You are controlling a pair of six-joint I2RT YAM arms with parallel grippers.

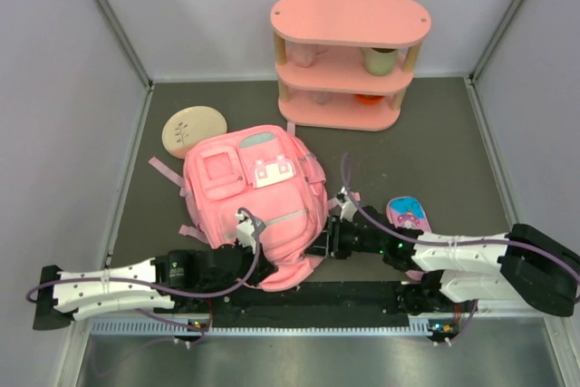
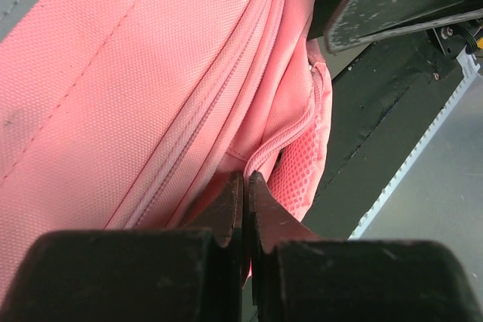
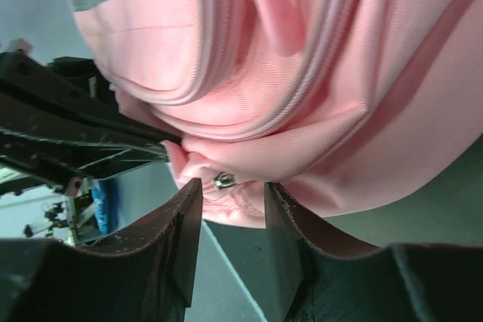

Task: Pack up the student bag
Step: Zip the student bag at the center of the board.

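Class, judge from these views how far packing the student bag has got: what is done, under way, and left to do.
Done: nothing looks packed yet. Under way: the left fingers are shut on the near edge of the student bag, and the right fingers straddle its metal zip pull, not closed on it. Left: probably opening and loading the bag; the pencil case lies outside.

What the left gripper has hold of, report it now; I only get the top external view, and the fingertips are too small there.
Observer: The left gripper is shut on a thin pink strip at the edge of the student bag, beside its mesh pocket.
Operator: Now the right one.
Observer: The right gripper is open, with a small metal zip slider between its jaws.
Operator: Say whether it is clamped.
Observer: Not clamped; the slider appears to touch neither finger.
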